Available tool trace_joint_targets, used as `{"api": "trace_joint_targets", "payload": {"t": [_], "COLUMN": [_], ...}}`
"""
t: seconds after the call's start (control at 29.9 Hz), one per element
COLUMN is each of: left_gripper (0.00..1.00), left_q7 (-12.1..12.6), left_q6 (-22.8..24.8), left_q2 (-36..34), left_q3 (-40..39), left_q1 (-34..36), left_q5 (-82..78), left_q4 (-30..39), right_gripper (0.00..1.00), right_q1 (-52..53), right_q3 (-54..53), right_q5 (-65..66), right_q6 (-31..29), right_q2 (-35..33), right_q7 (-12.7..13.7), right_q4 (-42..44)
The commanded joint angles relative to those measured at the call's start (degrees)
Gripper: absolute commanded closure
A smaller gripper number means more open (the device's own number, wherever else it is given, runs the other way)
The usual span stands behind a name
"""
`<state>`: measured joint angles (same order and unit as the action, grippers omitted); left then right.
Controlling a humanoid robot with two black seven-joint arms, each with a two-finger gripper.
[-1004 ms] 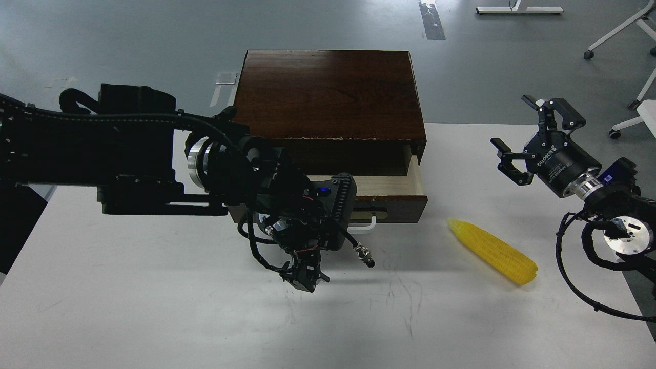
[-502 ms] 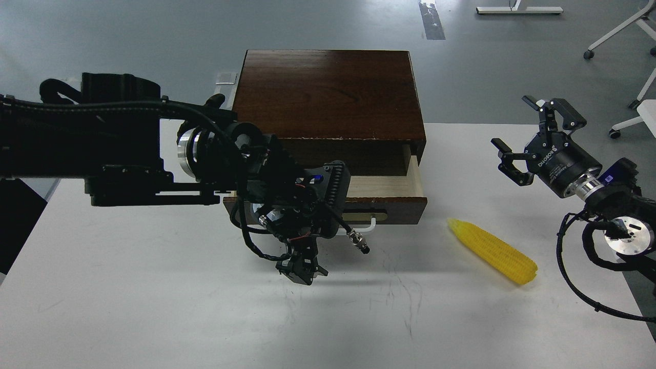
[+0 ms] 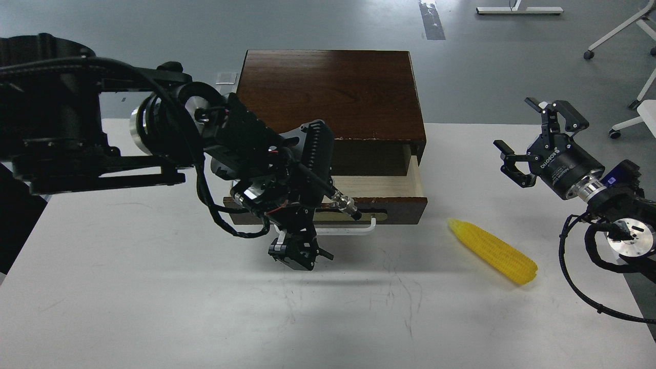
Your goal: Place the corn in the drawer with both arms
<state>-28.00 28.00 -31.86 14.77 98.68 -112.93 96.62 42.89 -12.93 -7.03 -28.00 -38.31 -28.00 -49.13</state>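
The white table (image 3: 154,307) carries a dark-brown cabinet (image 3: 328,92), behind the left gripper (image 3: 297,254). The drawer (image 3: 389,197) is pulled partly out, its white handle (image 3: 359,229) just behind this gripper, and the left arm hides the drawer's left half. I cannot tell how far the left gripper's fingers are apart. The right gripper (image 3: 533,138) is spread wide and holds nothing. The corn (image 3: 492,251) lies on the table, in front of it.

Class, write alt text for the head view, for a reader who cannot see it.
A yellow corn lies on a white table, right of a partly open brown drawer. The left gripper hangs by the drawer's white handle; the right gripper, open, hovers beyond the corn.
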Motion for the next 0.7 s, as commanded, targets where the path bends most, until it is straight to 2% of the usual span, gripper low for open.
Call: {"api": "trace_joint_targets", "payload": {"t": [0.0, 0.17, 0.23, 0.37, 0.5, 0.6, 0.67], "left_gripper": [0.02, 0.02, 0.02, 0.02, 0.02, 0.02, 0.02], "left_q7": [0.0, 0.0, 0.0, 0.0, 0.0, 0.0, 0.0], "left_q6": [0.0, 0.0, 0.0, 0.0, 0.0, 0.0, -2.6], "left_q2": [-3.8, -8.6, -10.6, -14.0, -16.7, -18.5, -19.8], "left_q3": [-2.8, -10.1, -12.6, -17.1, -17.9, -17.9, -17.9], "left_q1": [0.7, 0.2, -0.7, -6.0, -12.0, -16.4, -20.1], "left_q5": [4.5, 16.8, 25.2, 50.4, 70.4, 79.9, 86.3], "left_q4": [1.8, 0.4, -2.2, -8.3, -14.3, -16.0, -18.0], "right_gripper": [0.00, 0.00, 0.00, 0.00, 0.00, 0.00, 0.00], "right_q1": [0.0, 0.0, 0.0, 0.0, -0.3, -0.3, -0.3], "right_q3": [0.0, 0.0, 0.0, 0.0, 0.2, 0.4, 0.5], "right_q5": [0.0, 0.0, 0.0, 0.0, 0.0, 0.1, 0.1], "right_q6": [0.0, 0.0, 0.0, 0.0, 0.0, 0.0, 0.0], "right_q2": [-0.1, -0.6, -0.7, -0.9, -1.0, -1.6, -1.7], "right_q7": [0.0, 0.0, 0.0, 0.0, 0.0, 0.0, 0.0], "right_q4": [0.0, -0.1, -0.1, -0.1, -0.1, -0.2, -0.3]}}
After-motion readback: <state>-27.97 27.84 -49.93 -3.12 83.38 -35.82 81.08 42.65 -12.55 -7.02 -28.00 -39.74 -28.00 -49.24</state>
